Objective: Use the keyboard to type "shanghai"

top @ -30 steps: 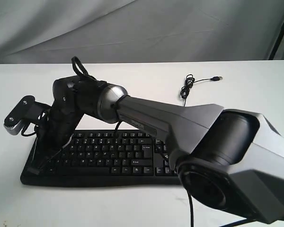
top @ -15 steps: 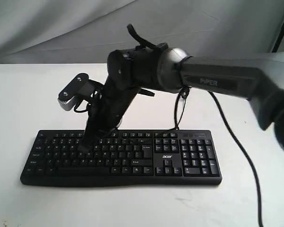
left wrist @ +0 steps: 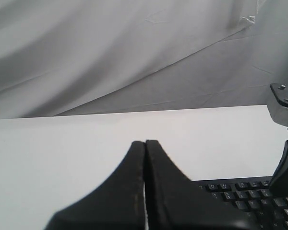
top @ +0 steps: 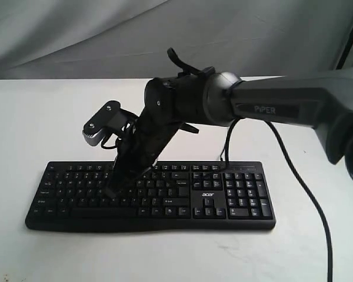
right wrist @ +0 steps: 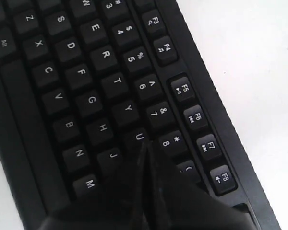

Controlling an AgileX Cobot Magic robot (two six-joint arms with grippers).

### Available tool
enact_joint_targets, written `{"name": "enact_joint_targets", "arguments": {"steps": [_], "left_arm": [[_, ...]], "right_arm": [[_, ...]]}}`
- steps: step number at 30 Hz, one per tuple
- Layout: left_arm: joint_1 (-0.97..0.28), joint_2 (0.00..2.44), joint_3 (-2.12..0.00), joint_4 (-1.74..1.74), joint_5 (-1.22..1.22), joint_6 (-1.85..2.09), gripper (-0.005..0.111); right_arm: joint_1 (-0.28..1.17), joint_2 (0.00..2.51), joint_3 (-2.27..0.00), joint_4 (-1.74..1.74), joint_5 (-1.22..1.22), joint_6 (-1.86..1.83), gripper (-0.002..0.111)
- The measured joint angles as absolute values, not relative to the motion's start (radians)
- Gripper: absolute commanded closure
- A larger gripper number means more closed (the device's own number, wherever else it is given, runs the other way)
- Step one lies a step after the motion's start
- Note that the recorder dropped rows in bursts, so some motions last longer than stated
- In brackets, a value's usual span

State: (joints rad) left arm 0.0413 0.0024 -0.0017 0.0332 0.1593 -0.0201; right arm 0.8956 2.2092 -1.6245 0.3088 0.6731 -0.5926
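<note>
Hiding keys beside the U, the right tool (right wrist: 145,149), its black wedge fingers pressed together, hangs over the matte black keyboard (top: 223,200) on the white worktop (top: 41,117), perhaps touching it. The left tool (left wrist: 145,143) is likewise pinched together.

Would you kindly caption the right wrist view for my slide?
Shut right claw with its tip beside the U key of the black keyboard.

We see a plain white tabletop (top: 35,117) filling the lower part of the scene, its surface smooth and evenly lit. Behind its far edge hangs a grey cloth backdrop (top: 76,35), creased in long, soft folds. At the far right, a thin black pole (top: 350,41) leans across that cloth.
</note>
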Motion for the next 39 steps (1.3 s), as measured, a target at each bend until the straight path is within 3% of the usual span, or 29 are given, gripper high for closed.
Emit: {"name": "enact_joint_targets", "arguments": {"steps": [39], "left_arm": [[0.041, 0.002, -0.002, 0.033, 0.159, -0.02, 0.107]], "right_arm": [[0.883, 2.241, -1.624, 0.313, 0.679, -0.61, 0.108]]}}
